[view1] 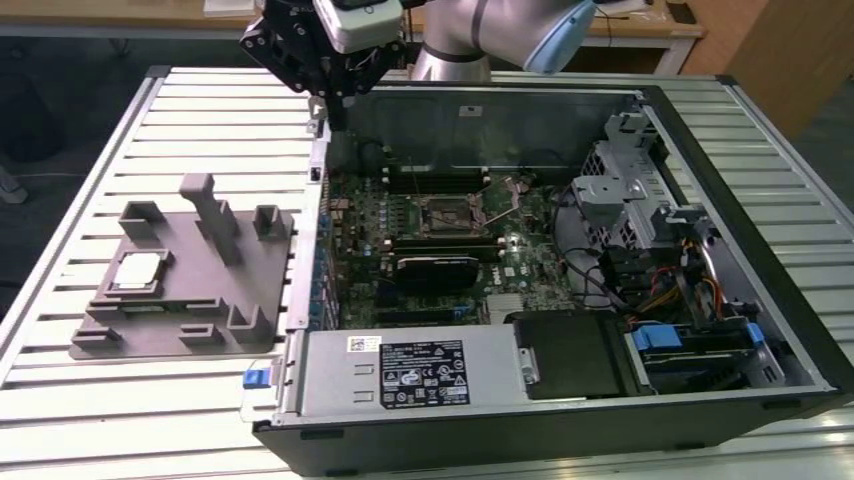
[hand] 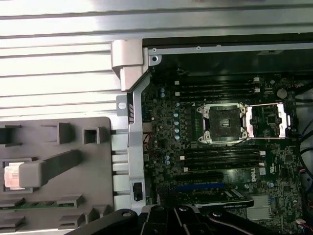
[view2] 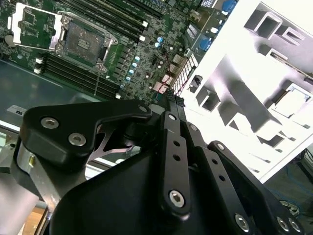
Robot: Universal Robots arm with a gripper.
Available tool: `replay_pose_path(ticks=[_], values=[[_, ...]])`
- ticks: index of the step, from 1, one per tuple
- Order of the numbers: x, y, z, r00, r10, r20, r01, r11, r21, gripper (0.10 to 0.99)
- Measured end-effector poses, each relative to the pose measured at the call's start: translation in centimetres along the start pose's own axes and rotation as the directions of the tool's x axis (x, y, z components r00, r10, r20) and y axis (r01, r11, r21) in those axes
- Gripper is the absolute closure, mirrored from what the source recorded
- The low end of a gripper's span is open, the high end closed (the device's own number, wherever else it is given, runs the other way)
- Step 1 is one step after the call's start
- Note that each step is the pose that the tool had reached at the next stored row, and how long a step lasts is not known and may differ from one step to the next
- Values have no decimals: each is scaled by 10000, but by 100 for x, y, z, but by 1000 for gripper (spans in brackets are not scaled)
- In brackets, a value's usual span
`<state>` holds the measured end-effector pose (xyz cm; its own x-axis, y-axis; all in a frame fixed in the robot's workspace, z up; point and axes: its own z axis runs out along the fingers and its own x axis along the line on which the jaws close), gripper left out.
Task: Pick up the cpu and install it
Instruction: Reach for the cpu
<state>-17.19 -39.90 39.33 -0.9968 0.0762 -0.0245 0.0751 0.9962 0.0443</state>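
This looks like a workshop or a lab where a robot works on computers; a big metal table (view1: 200, 110) made of long silver slats takes up most of the exterior view; a computer case (view1: 534, 440) lies open on it, close to the table's edge at the exterior view's right, with its green board (view1: 534, 255) and coloured wires (view1: 667, 295) showing; a grey plastic tray (view1: 174, 335) with upright blocks sits near the table's edge at the exterior view's left; a silver robot arm (view1: 527, 35) stands at the table's far edge; wooden desks (view1: 647, 30) stand behind it
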Motion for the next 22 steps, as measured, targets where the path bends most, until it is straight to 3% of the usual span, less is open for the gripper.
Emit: replay_pose_path(ticks=[22], values=[[155,-11,-4,10000,0,0,0,10000,0,980]])
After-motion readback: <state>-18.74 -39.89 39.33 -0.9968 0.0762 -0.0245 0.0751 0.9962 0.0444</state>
